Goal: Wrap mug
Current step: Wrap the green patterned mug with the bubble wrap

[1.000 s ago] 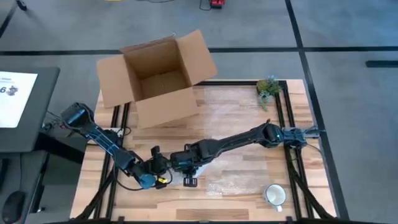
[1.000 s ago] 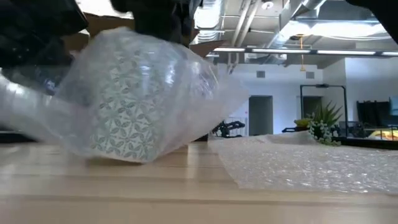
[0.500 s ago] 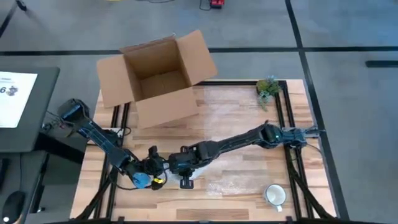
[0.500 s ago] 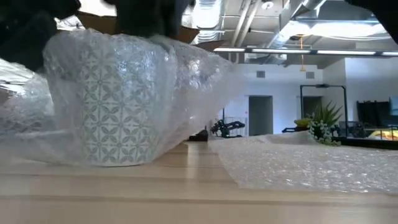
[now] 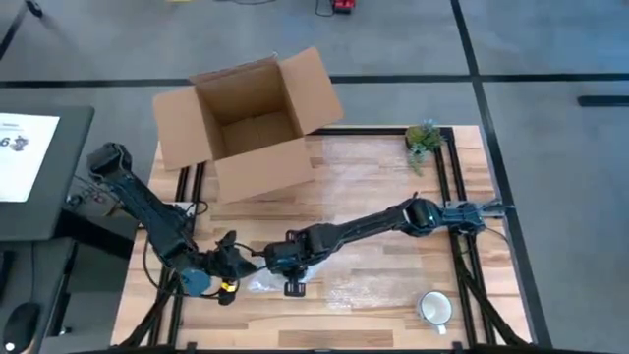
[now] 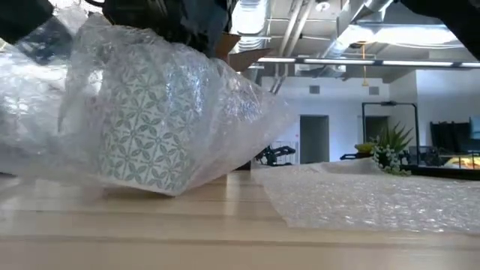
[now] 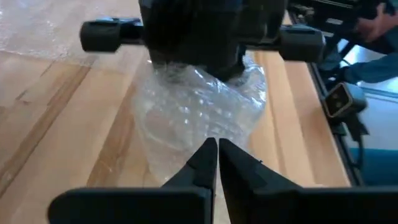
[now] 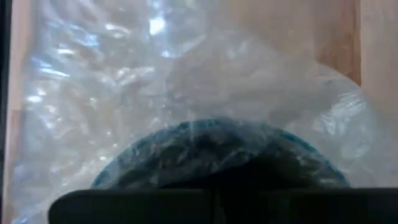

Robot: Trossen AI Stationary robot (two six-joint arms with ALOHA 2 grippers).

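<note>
A mug (image 6: 142,127) with a teal flower pattern stands tilted on the table, covered in a sheet of bubble wrap (image 6: 232,105). In the right wrist view its blue rim (image 8: 211,132) shows through the wrap. My right gripper (image 5: 285,264) sits on top of the mug, fingertips hidden. My left gripper (image 7: 217,152), on the mug's left in the high view, is shut on the wrap. My left gripper pinches an edge of the bubble wrap (image 7: 208,134) between its two fingertips, coming level from the table's left. The wrap runs from there up over the mug. My right gripper comes down onto the mug's top from above. Wrap and the gripper body hide its hold. The mug leans, one bottom edge on the table.
A second sheet of bubble wrap (image 6: 375,196) lies flat to the right. An open cardboard box (image 5: 246,118) stands at the far left, a small plant (image 5: 425,138) at the far right, and a white mug (image 5: 434,308) near the front right corner.
My left gripper has drawn toward the table's left edge with the wrap, pulling that side of the sheet up and out. The mug has rocked upright and then tipped over again under my right gripper, which has shifted slightly left.
</note>
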